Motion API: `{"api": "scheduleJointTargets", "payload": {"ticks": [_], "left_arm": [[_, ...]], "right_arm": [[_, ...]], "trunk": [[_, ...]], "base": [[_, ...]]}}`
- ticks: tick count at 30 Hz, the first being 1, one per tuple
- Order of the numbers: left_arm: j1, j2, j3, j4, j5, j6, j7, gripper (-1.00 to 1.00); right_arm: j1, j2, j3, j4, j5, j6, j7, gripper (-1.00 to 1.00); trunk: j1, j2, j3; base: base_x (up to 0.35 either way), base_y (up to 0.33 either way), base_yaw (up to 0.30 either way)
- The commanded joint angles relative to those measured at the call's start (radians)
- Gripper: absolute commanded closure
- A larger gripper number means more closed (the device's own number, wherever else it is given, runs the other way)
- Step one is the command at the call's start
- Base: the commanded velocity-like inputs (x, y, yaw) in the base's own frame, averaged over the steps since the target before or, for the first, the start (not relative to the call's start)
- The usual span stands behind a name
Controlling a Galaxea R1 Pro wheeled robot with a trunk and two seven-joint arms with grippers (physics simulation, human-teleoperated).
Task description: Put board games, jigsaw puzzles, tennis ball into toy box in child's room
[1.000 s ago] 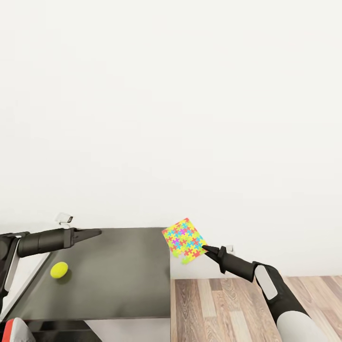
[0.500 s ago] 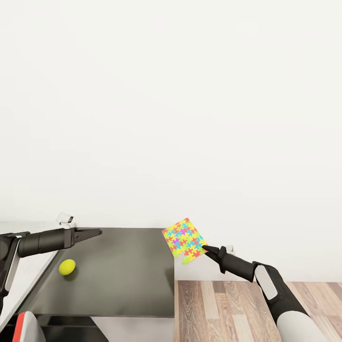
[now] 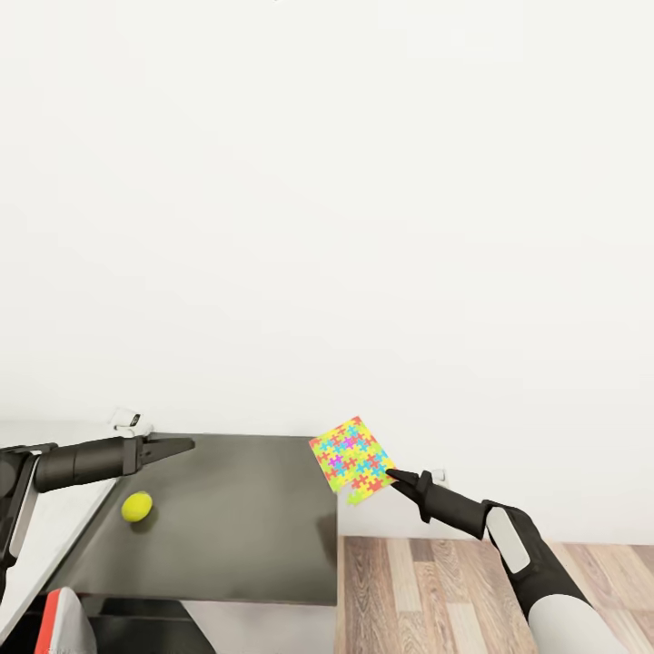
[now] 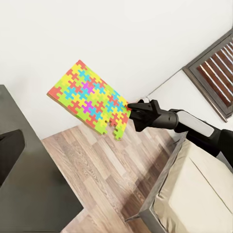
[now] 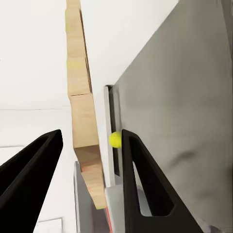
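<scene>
Clearly you are pinching the jigsaw puzzle point(image 3: 351, 460) by one corner in your right gripper point(image 3: 392, 474) — a thin, stiff, light sheet, likely to swing. It is hanging tilted past the table's point(image 3: 245, 527) right end, showing yellow, cyan, pink and orange pieces. Your left gripper point(image 3: 186, 444) is looking narrowed, holding nothing.

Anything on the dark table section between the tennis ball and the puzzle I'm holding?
No. In the head view, only bare dark table top lies between the tennis ball and the jigsaw puzzle held by the right gripper.
</scene>
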Motion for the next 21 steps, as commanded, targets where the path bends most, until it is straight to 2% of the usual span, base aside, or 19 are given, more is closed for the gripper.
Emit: {"api": "scheduleJointTargets", "payload": {"ticks": [1, 5, 12, 21], "left_arm": [[-0.001, 0.000, 0.000, 0.000, -0.005, 0.010, -0.006, -1.00], [-0.001, 0.000, 0.001, 0.000, -0.006, 0.010, -0.006, -1.00], [-0.001, 0.000, 0.000, -0.002, 0.001, 0.010, -0.006, -1.00], [-0.001, 0.008, 0.003, -0.016, 0.003, 0.015, -0.006, -1.00]], "right_arm": [[-0.001, 0.000, -0.003, 0.000, 0.004, 0.004, 0.005, 1.00], [-0.001, 0.005, -0.003, -0.001, 0.005, 0.001, 0.005, 1.00], [-0.001, -0.001, 0.000, -0.001, 0.004, -0.057, 0.006, 1.00], [-0.001, -0.002, 0.002, -0.001, 0.004, -0.065, 0.015, 1.00]], "trunk": [[0.001, -0.002, -0.002], [0.001, -0.002, -0.002], [0.001, -0.002, -0.002], [0.001, -0.002, -0.002]], "base": [[0.000, 0.000, 0.235], [0.000, 0.000, 0.269], [0.000, 0.000, 0.282], [0.000, 0.000, 0.284]]}}
